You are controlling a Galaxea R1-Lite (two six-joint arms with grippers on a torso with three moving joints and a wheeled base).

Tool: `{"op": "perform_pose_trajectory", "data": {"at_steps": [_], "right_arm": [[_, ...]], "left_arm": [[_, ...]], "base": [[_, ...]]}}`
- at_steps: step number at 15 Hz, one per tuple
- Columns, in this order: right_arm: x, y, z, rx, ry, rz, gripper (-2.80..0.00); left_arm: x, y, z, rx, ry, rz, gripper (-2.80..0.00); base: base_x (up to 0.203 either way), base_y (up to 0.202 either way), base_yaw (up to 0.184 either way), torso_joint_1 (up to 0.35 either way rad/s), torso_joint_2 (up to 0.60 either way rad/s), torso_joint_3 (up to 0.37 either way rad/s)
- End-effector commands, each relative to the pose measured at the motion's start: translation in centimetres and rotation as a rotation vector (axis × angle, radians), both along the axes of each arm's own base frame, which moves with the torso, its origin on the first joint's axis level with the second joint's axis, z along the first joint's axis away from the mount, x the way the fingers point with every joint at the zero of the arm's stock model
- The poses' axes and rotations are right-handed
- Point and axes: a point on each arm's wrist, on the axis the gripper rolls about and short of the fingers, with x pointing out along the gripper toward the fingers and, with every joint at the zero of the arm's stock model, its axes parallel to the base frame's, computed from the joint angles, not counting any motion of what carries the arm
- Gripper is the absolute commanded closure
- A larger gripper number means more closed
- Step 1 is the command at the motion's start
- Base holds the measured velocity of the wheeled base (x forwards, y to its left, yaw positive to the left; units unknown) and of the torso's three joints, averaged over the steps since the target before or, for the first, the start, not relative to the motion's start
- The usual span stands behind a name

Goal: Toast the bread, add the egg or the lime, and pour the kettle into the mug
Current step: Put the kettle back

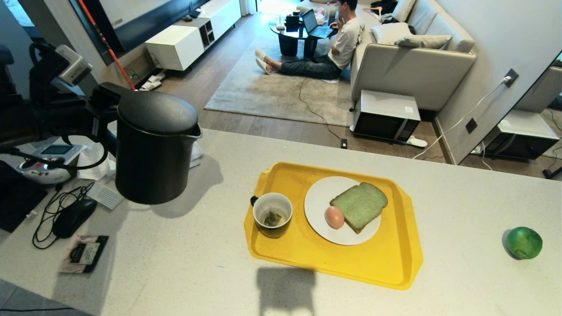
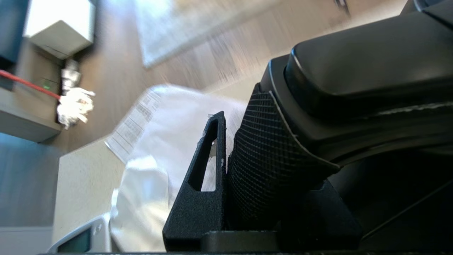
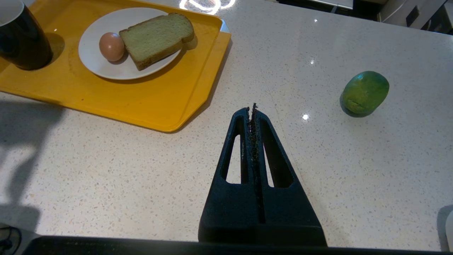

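The matte black kettle [image 1: 153,145] hangs upright above the left part of the counter, left of the tray. My left gripper [image 1: 97,112] is shut on its textured handle [image 2: 269,159]; one finger [image 2: 208,170] shows beside the handle, the other is hidden. On the yellow tray [image 1: 351,263] stand the dark mug [image 1: 272,215] with a tea bag and a white plate [image 1: 318,197] with the pale green bread [image 1: 360,206] and the egg [image 1: 334,217]. The lime [image 1: 524,242] lies far right on the counter. My right gripper [image 3: 252,108] hovers shut over bare counter between tray and lime [image 3: 365,92].
A black mouse [image 1: 74,217] with cables, a white device [image 1: 48,162], papers and a small packet [image 1: 83,253] crowd the counter's left end. Beyond the counter's far edge are a microwave [image 1: 386,116] on the floor and a seated person [image 1: 338,48].
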Motion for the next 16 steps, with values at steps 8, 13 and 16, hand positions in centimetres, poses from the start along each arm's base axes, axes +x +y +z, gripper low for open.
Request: {"op": "perform_pose_trajectory", "data": {"at_steps": [8,13,16], "right_arm": [[0.0,0.0,0.0,0.000,0.002,0.001,0.00],[0.0,0.0,0.0,0.000,0.002,0.001,0.00],[0.0,0.0,0.0,0.001,0.002,0.001,0.00]], "left_arm": [[9.0,0.4,-8.5,-0.263,-0.243,-0.043,0.00],[12.4,-2.0,-9.9,-0.311,-0.343,-0.051,0.00],[14.1,-3.6,-10.7,-0.354,-0.351,-0.058,0.00]], "base": [[0.000,0.000,0.000,0.000,0.00,0.000],[0.000,0.000,0.000,0.000,0.00,0.000],[0.000,0.000,0.000,0.000,0.00,0.000]]}}
